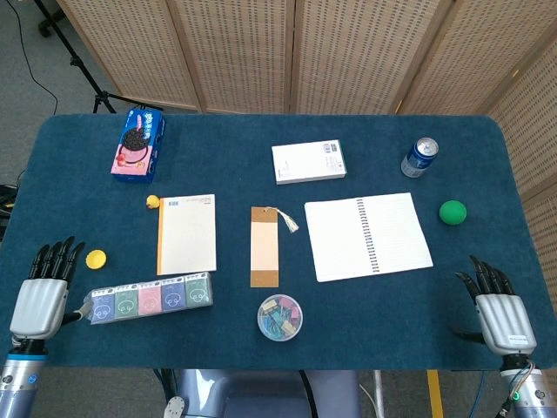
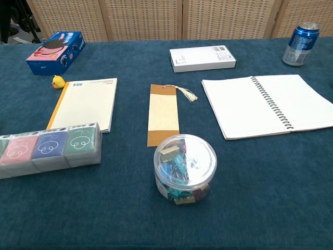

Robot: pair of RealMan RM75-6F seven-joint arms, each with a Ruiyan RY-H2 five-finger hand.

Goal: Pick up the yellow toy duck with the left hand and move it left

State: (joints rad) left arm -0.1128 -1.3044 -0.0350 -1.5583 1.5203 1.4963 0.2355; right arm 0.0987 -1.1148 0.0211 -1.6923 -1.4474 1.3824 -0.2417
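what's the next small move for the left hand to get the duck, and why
Probably reach the left hand forward and slightly inward toward the duck. The hand rests open at the near table edge, holding nothing, while the duck sits untouched farther back, at the top left corner of the notepad, below the cookie box.

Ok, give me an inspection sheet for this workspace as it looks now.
Surface: dark blue cloth table, flat.
Job's things: yellow toy duck sits at the notepad's far left corner, untouched.
Clutter: cookie box, yellow disc, pack of coloured tissues, bookmark, clip tub, white box, open spiral notebook, blue can, green ball.
Hands: left hand and right hand at the near corners, holding nothing.
Cables: black cable on the floor, far left.
Surroundings: woven folding screens behind; stand leg far left.
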